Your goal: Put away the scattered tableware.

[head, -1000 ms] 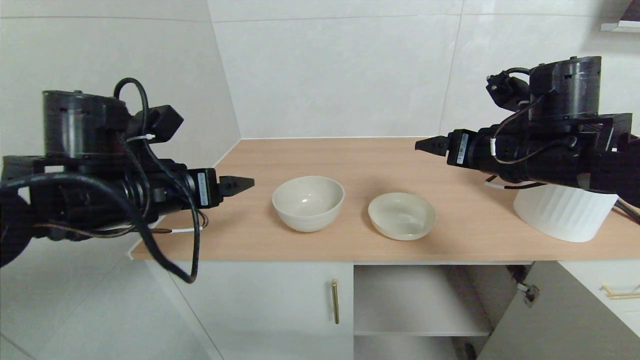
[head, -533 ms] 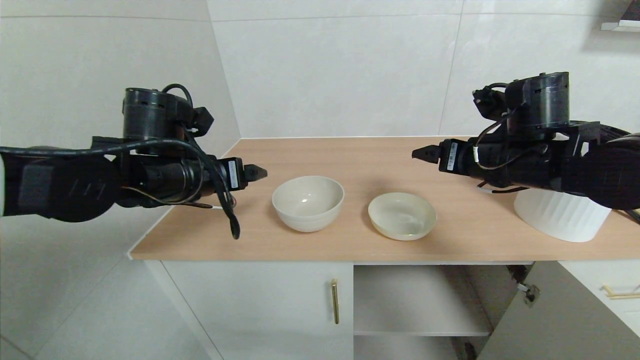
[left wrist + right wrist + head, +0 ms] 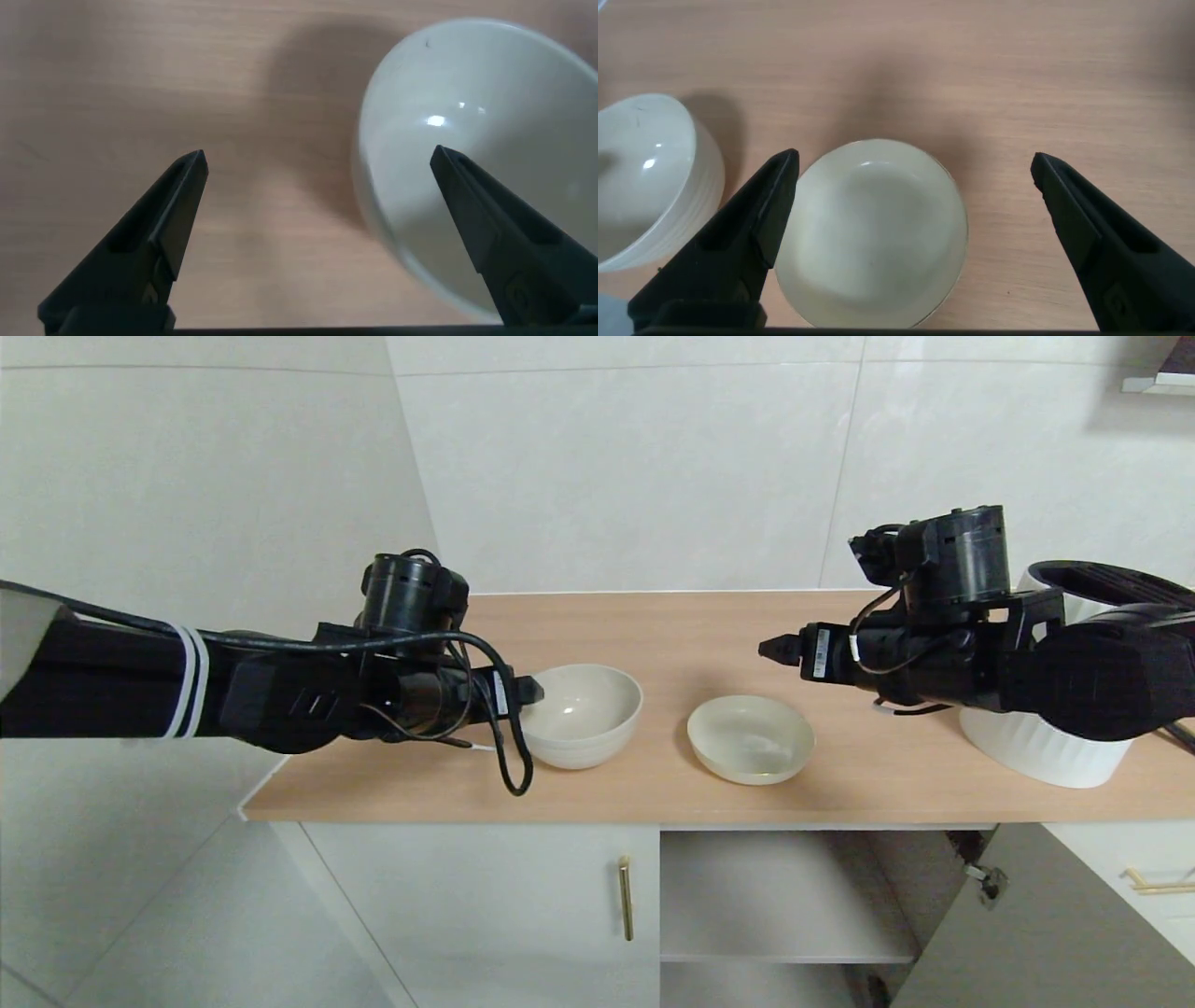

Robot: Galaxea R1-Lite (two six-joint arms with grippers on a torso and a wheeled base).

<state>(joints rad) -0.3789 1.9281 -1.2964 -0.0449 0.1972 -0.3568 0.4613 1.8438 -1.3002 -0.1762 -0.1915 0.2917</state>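
Two pale bowls sit on the wooden counter [image 3: 672,625]. The deep white bowl [image 3: 576,714] is on the left and the shallow dish-like bowl [image 3: 750,737] is to its right. My left gripper [image 3: 534,689] is at the deep bowl's left rim. In the left wrist view it [image 3: 318,157] is open, with one finger over the bowl [image 3: 486,103] and the other over bare wood. My right gripper [image 3: 767,650] hovers above and behind the shallow bowl. It [image 3: 915,161] is open and empty, with the shallow bowl [image 3: 873,233] below it and the deep bowl [image 3: 645,177] off to one side.
A white ribbed container [image 3: 1046,751] stands at the counter's right end, under my right arm. Below the counter, a cupboard compartment [image 3: 775,896] is open with its door [image 3: 1027,933] swung out to the right. Beside it is a closed door with a gold handle [image 3: 625,896]. Tiled walls close off the left and back.
My left arm has stretched forward and down, bringing its gripper from the counter's left end to the deep bowl's rim. The right gripper has moved slightly left and lower. Neither bowl has moved.
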